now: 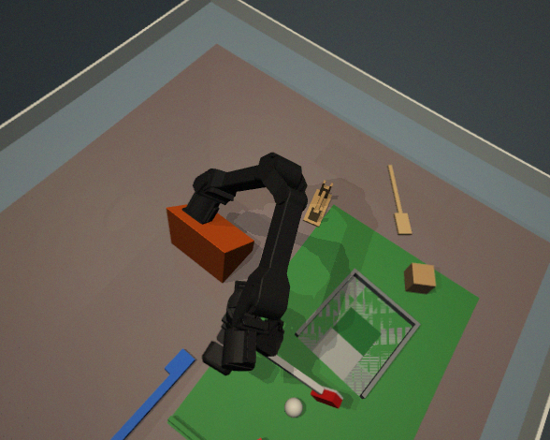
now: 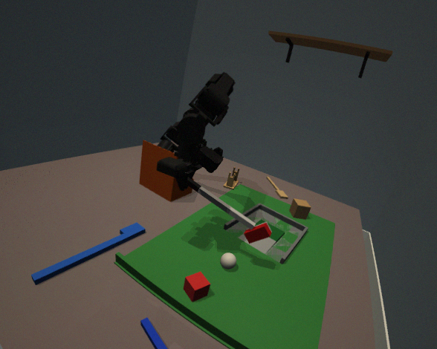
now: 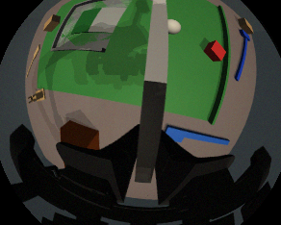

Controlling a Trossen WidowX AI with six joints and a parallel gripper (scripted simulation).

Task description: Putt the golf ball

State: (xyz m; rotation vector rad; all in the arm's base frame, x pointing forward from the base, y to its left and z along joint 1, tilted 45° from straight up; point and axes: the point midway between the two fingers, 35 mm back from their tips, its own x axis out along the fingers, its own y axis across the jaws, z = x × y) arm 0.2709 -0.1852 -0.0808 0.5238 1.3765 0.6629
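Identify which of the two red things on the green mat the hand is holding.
The red putter head, on the grey shaft clamped in the hand, near the ball. The red cube sits apart, untouched.

Arm (image 1: 279,227) arched, reaching down — fingers clamped on putter shaft (image 3: 156,59).
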